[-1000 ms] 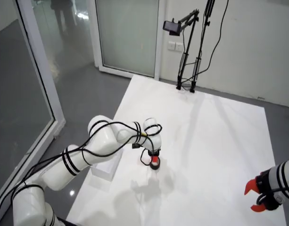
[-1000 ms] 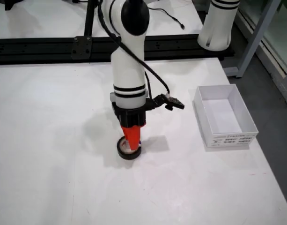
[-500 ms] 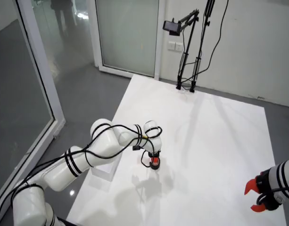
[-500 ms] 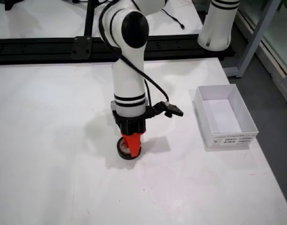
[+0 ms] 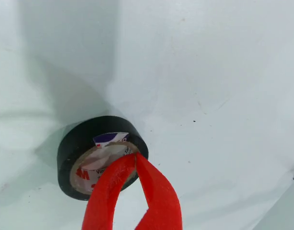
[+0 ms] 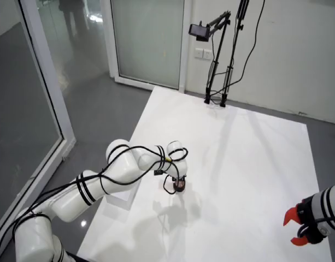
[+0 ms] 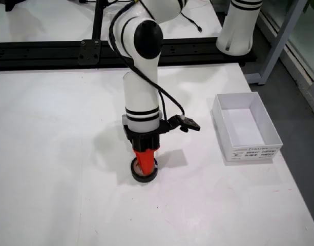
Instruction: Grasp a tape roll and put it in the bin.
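Note:
A black tape roll (image 5: pixel 82 139) with a white 3M core label lies flat on the white table (image 7: pixel 54 154). In the wrist view my red gripper (image 5: pixel 135 155) comes down inside the roll's right rim. Both fingertips are in the core hole, at its right edge, and the tips are drawn together. From the side view the gripper (image 7: pixel 144 163) points straight down into the roll (image 7: pixel 138 177). The overhead view shows the gripper (image 6: pixel 180 184) at the table's left part, with the roll mostly hidden under it.
An open white bin (image 7: pixel 251 151) stands to the right of the roll in the side view. It is partly hidden behind my arm in the overhead view (image 6: pixel 119 199). A second arm's red gripper (image 6: pixel 299 226) rests at the lower right. A black rail (image 7: pixel 44 51) runs along the table's far edge.
The gripper has sunk lower onto the roll, and the roll has shifted slightly toward the near edge and right in the side view. My arm's elbow has leaned over more.

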### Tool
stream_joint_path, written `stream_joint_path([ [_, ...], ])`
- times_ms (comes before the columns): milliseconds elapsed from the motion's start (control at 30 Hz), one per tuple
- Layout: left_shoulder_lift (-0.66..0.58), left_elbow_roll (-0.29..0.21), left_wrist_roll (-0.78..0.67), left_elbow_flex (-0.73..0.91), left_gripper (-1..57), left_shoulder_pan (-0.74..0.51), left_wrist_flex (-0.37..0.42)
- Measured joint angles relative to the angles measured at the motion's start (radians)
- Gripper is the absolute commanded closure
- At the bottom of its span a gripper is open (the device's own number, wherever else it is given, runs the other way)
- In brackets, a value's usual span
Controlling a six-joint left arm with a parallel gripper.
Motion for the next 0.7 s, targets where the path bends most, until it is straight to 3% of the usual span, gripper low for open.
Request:
stream_joint_path([
  [500, 0.019, -0.021, -0.001, -0.030, 57.0, -0.014, 0.015],
  [700, 0.033, -0.028, -0.001, -0.054, 48.6, -0.021, 0.030],
])
